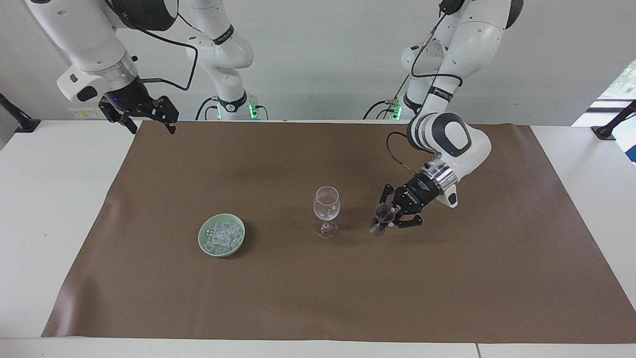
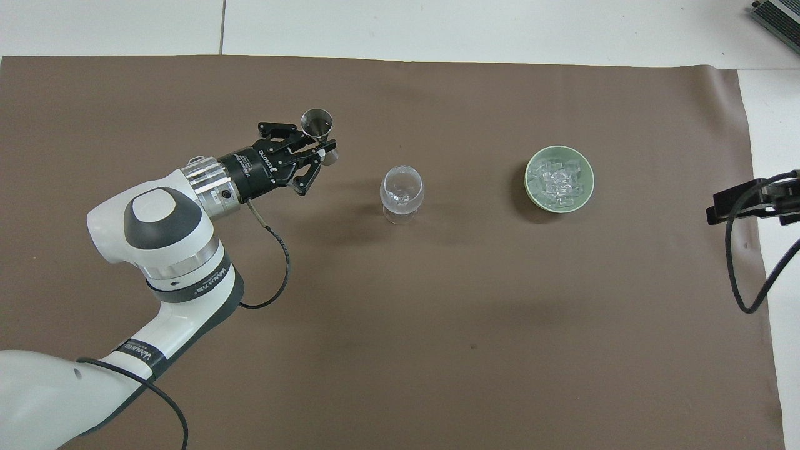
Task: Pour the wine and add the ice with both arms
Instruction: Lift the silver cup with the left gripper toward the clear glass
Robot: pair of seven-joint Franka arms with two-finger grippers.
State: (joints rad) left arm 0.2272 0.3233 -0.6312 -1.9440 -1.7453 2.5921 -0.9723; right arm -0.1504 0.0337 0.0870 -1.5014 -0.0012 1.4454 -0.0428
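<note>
- One clear stemmed wine glass (image 1: 326,211) stands upright near the middle of the brown paper mat (image 1: 318,298), and it looks empty.
- One round pale green bowl (image 1: 203,238) sits on the mat toward the right arm's end of the table, well apart from the glass and about as far from the robots.
- The ice (image 1: 221,235), a heap of small clear cubes, fills that bowl; the cubes overlap too much to count.
- One small silver metal jigger (image 1: 383,219), shaped like two cones joined at a narrow waist, is up off the mat, standing roughly upright.
- Two white jointed arms are in view.
- The left gripper (image 1: 390,219) hangs over the mat just beside the glass, toward the left arm's end, its black fingers pinched on the waist of the jigger.
- The right gripper (image 1: 152,121) waits in the air over the mat's edge at the right arm's end, its fingers spread apart and holding nothing.
- White lettering runs along the left gripper's black body and the left arm's dark band, but only the gripper's can be read clearly.
- In the overhead view the jigger's open mouth (image 2: 316,120) faces up.
</note>
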